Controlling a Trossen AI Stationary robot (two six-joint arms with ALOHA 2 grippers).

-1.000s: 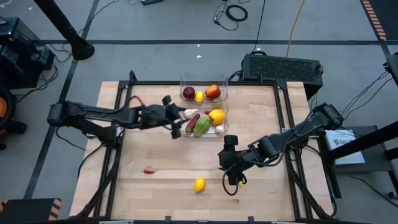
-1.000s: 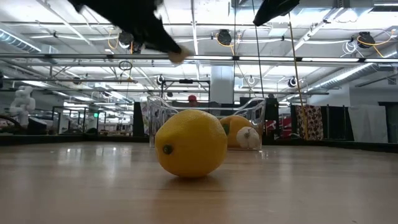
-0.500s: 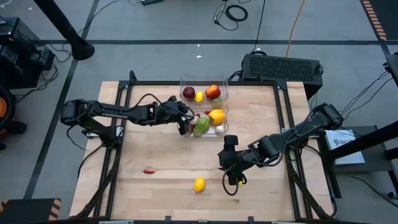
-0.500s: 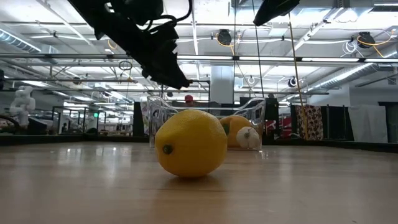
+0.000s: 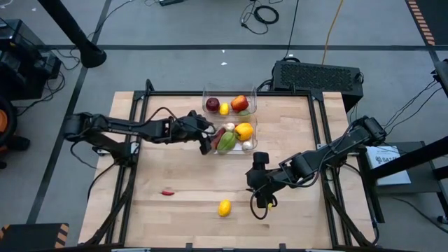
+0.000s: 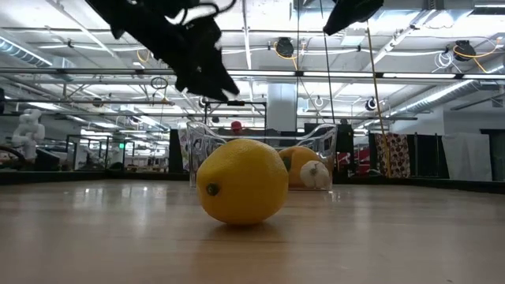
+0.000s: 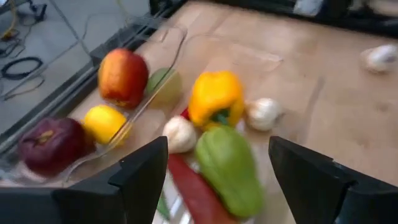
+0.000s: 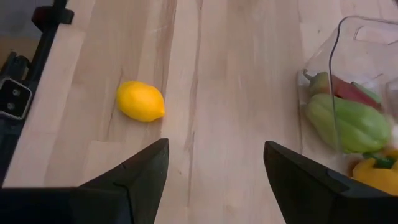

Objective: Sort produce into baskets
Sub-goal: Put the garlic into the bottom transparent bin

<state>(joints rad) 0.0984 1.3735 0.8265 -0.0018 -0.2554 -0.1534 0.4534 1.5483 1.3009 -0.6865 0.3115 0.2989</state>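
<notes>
My left gripper (image 5: 207, 140) is open and empty just above the left end of the near clear basket (image 5: 253, 124). That basket holds a green pepper (image 7: 229, 169), a yellow pepper (image 7: 215, 96), a red pepper (image 7: 193, 190) and two garlic bulbs (image 7: 179, 132). The far basket (image 5: 229, 91) holds a dark red apple (image 7: 45, 144), a lemon (image 7: 103, 122) and a red apple (image 7: 122, 76). My right gripper (image 5: 260, 199) is open and empty above the table. A lemon (image 5: 224, 207) lies on the table to its left and a small red chilli (image 5: 166, 192) farther left.
A black box (image 5: 318, 75) stands beyond the table's far right corner. Dark frame rails (image 5: 143, 105) run along the table's edges. Bare wood lies between the near basket and the loose lemon (image 8: 141, 101).
My left gripper, which held a garlic bulb, has gone toward the table's right edge over the near basket, dipped, let the bulb go there, and risen back a little to the left. My right arm has kept still.
</notes>
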